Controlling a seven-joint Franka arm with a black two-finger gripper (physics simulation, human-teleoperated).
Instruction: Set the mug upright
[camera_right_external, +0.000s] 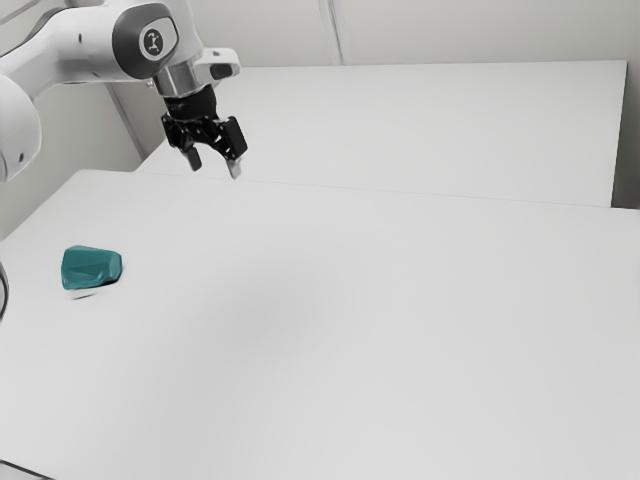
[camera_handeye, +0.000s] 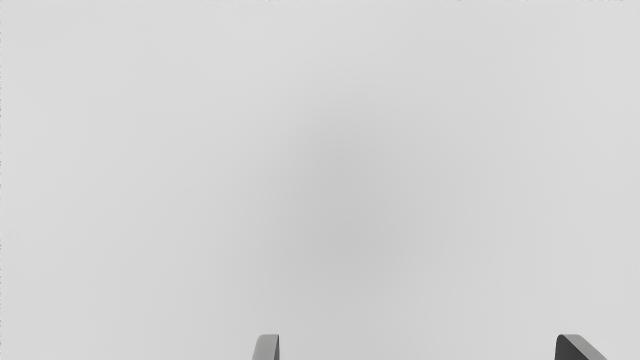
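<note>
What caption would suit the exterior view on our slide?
Robot arm, fingers open, above a white table with a tipped-over teal mug.

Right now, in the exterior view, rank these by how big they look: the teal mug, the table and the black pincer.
1. White table, by far the largest
2. Black pincer
3. Teal mug, the smallest

Cut-off and hidden parts

My arm (camera_right_external: 90, 45) is cut off by the exterior view's left edge, my fingers (camera_handeye: 266, 348) by the wrist view's bottom edge. Underside of mug (camera_right_external: 90, 267): hidden. Table (camera_right_external: 400, 350): cropped.
</note>
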